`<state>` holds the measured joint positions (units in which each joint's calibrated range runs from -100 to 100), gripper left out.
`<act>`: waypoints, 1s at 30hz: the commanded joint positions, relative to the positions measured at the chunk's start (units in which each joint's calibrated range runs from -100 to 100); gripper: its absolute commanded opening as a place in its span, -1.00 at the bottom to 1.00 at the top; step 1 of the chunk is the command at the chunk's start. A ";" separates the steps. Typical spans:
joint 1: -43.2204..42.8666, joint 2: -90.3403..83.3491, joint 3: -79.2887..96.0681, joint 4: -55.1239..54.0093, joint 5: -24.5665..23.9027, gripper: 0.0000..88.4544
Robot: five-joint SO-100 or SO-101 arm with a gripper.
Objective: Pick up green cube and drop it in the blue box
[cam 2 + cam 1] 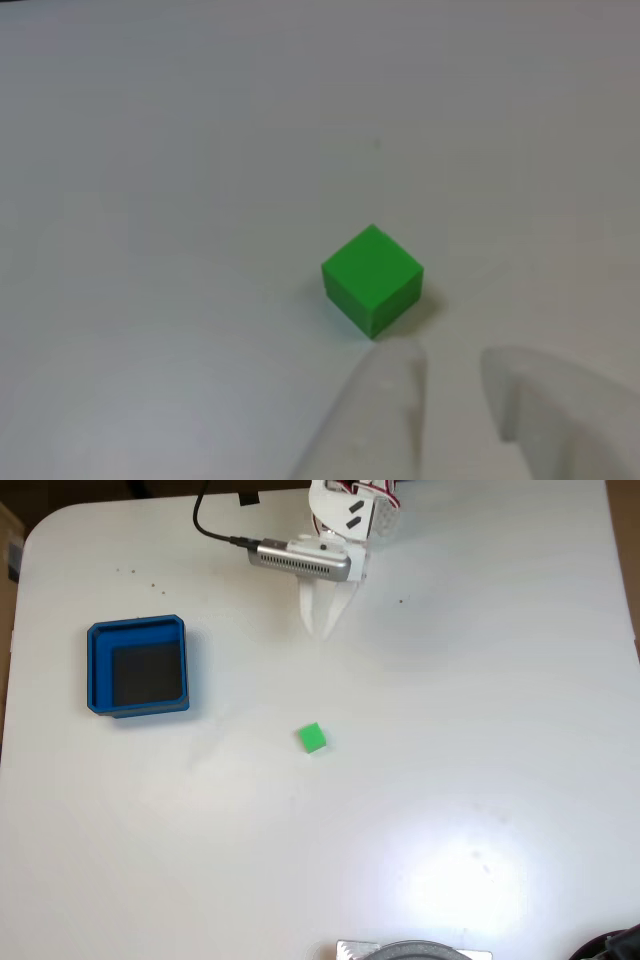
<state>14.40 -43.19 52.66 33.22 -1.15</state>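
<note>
The green cube (312, 738) lies alone on the white table, a little left of centre in the fixed view. In the other view the green cube (372, 278) sits corner-on just beyond the fingertips. My gripper (320, 630) hangs near the table's far edge, well back from the cube, pointing toward it. Its white fingers stand a narrow gap apart with nothing between them, so the gripper (450, 365) is open. The blue box (138, 666), with a dark inner floor, rests at the left of the table, well away from both cube and gripper.
A black cable (212, 525) runs from the far edge to the grey camera body (300, 560) on the wrist. A grey round object (415, 950) pokes in at the near edge. Bare white tabletop (480, 730) surrounds the cube.
</note>
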 commanded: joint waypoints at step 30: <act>0.41 39.09 -36.50 -1.22 8.01 -0.96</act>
<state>14.40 -5.10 22.24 33.22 4.52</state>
